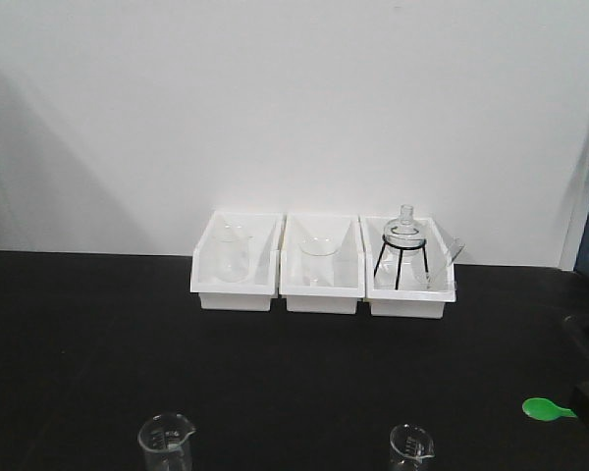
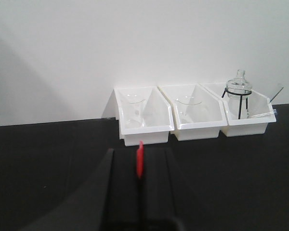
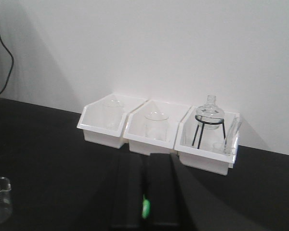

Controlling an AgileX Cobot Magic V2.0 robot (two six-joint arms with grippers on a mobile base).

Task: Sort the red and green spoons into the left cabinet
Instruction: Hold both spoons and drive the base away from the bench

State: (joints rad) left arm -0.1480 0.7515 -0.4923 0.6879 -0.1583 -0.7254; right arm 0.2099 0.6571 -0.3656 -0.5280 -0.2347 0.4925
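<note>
The left gripper (image 2: 139, 168) is clamped on the red spoon (image 2: 140, 158) at near left and the right gripper (image 3: 145, 190) on the green spoon (image 3: 145, 208) at near right, cabinet out of view; both look light, stiff, slippery plastic, best pinched mid-handle.

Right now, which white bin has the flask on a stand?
The rightmost bin in the front view: flask on a black tripod. Others hold only beakers.
</note>
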